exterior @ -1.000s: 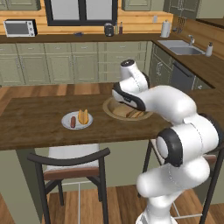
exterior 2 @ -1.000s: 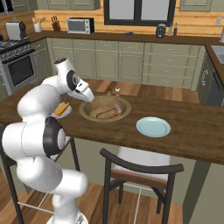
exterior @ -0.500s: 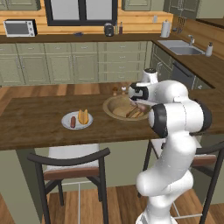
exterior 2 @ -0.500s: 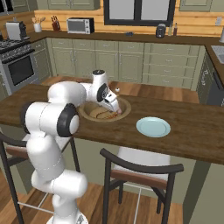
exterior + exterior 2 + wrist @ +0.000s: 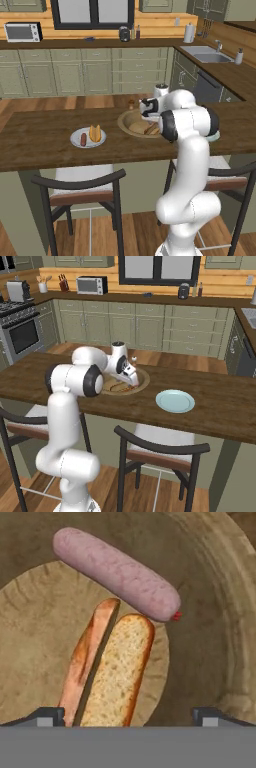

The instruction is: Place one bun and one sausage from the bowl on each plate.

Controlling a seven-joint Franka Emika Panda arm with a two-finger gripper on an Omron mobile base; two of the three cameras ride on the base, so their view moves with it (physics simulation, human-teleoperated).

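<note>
Matt tan wood with fine grain forms the bowl (image 5: 220, 602). The sausage (image 5: 117, 573) looks smooth and pink; the split bun (image 5: 112, 672) shows a rough, porous crumb. The table (image 5: 40, 145) is dark wood.

The gripper (image 5: 132, 381) is held low over the wooden bowl (image 5: 141, 375) on the counter (image 5: 220, 406); 1 light blue plate (image 5: 175, 401) is seen beside it.
</note>
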